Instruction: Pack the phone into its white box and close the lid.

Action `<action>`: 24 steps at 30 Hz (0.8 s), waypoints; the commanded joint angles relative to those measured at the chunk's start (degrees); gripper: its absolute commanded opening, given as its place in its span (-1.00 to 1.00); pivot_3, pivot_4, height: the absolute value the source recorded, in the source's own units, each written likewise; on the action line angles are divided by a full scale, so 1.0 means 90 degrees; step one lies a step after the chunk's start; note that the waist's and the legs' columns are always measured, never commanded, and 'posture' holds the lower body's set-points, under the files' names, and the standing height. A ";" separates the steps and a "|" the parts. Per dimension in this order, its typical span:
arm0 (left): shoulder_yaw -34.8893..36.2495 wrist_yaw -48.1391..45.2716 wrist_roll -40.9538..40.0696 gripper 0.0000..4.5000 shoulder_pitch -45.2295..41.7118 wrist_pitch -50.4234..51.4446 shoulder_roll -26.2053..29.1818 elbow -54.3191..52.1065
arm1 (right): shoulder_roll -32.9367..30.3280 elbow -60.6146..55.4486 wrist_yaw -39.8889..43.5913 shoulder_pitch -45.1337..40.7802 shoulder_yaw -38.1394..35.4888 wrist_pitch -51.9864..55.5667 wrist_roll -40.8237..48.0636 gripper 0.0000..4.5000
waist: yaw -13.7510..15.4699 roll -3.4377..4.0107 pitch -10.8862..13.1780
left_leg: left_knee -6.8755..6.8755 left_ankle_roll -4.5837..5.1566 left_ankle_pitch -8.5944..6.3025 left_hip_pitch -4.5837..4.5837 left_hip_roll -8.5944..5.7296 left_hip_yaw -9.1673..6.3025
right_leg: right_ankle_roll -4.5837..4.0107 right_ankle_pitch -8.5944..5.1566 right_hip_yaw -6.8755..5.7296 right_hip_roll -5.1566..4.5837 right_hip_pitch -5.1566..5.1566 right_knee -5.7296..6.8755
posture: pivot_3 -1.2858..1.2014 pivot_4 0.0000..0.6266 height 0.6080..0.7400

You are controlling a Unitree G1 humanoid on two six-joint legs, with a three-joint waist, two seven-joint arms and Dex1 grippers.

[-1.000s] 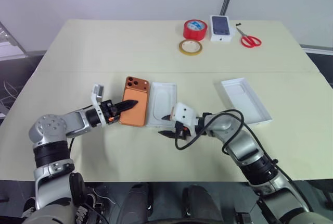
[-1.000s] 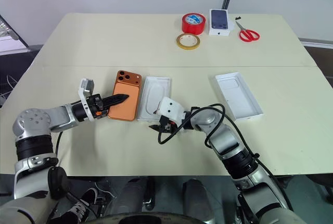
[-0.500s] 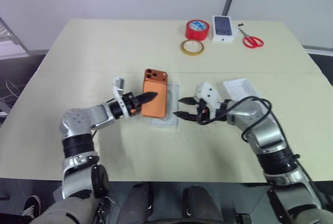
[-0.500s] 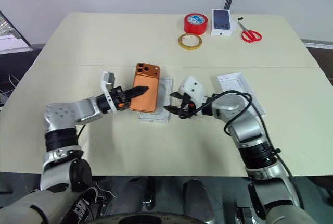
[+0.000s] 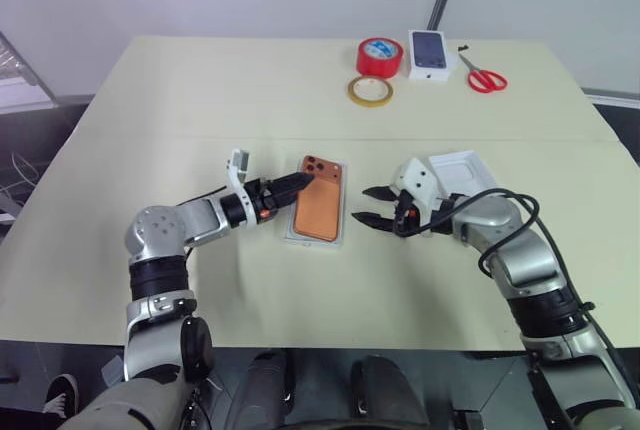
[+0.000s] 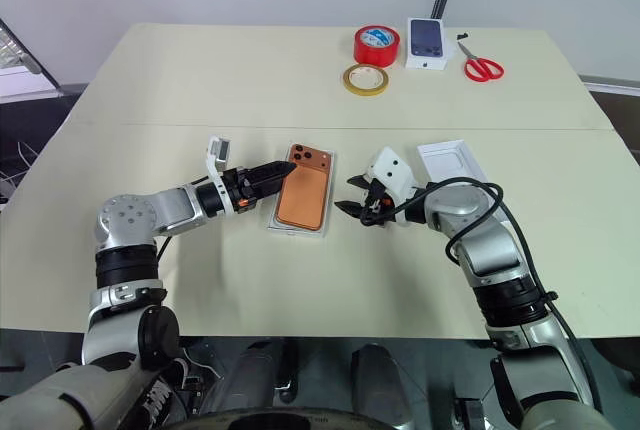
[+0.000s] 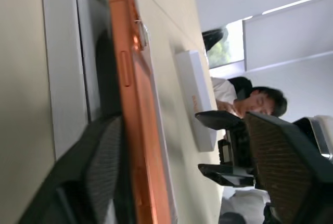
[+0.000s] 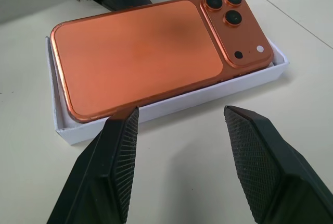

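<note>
The slim orange phone (image 8: 140, 52) with its raised cluster of three dark lenses lies back up across the shallow white box (image 8: 171, 101), my landmark for everything else; its lens end lies within the box's far rim and it sits tilted rather than flat inside. My left pincer (image 6: 284, 167) comes in from the box's left side, its black fingers spread apart with the tips at the phone's left edge near the lens end, one finger below the phone and the other above it. I cannot tell whether either one touches the phone. My right pincer (image 5: 366, 205) hangs just to the right of the box, pointing at its long right side, its two black fingers (image 8: 117, 156) held well apart with nothing between them, and clear of the box wall. The all-white lid (image 5: 462, 172), an open shell with raised walls, lies to the right of the box, past my right wrist. Far beyond the box, near the back edge of the cream table (image 5: 200, 90), are a red tape roll (image 5: 379, 55), a yellowish tape ring (image 5: 369, 90), a small white carton with a dark phone picture (image 5: 428, 54) and red-handled scissors (image 5: 483, 77).
</note>
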 commanded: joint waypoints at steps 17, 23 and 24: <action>-0.2041 -0.0452 0.2037 -0.59 0.0453 -0.2125 0.1796 -0.1333 | 0.0246 0.0807 -0.0455 -0.0442 0.0156 -0.0805 -0.0561 -1.00 | -0.0013 0.0002 0.0003 | -0.0012 -0.0035 0.0020 0.0001 -0.0001 0.0001 | -0.0001 0.0000 0.0002 0.0000 -0.0003 -0.0007 | 0.03 -0.52 0.82; -0.3440 -0.1078 0.2809 -0.99 0.0512 -0.2567 0.1848 -0.1260 | 0.0225 0.1272 -0.0531 -0.0489 0.0561 -0.1354 -0.1169 -1.00 | -0.0010 0.0003 0.0003 | -0.0010 -0.0033 0.0018 -0.0001 -0.0003 0.0002 | -0.0002 -0.0001 0.0002 -0.0008 -0.0002 -0.0008 | 0.03 -0.52 0.82; -0.3562 -0.1188 0.2813 -0.99 0.0515 -0.2575 0.1766 -0.1273 | 0.0246 0.1337 -0.0532 -0.0488 0.0594 -0.1409 -0.1217 -1.00 | -0.0010 0.0006 0.0002 | -0.0011 -0.0032 0.0018 0.0000 -0.0003 0.0002 | -0.0003 -0.0001 0.0002 -0.0008 -0.0002 -0.0008 | 0.03 -0.52 0.82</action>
